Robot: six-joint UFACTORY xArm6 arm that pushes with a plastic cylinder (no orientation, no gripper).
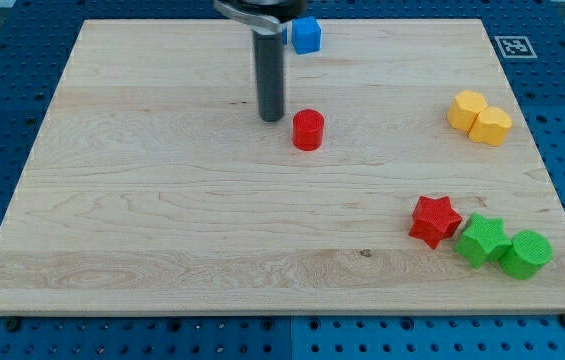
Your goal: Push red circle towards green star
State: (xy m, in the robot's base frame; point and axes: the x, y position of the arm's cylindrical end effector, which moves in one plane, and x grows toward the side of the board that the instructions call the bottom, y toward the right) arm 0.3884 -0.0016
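Note:
The red circle (308,130) is a small red cylinder near the middle of the board, toward the view's top. My tip (272,119) stands just to its left and slightly above it, with a small gap between them. The green star (482,240) lies at the view's lower right, between a red star (435,220) on its left and a green circle (526,253) on its right, touching or nearly touching both.
A blue cube (306,35) sits at the board's top edge, just right of the rod. Two yellow blocks (480,117) lie together at the view's right. The wooden board (162,230) rests on a blue perforated table.

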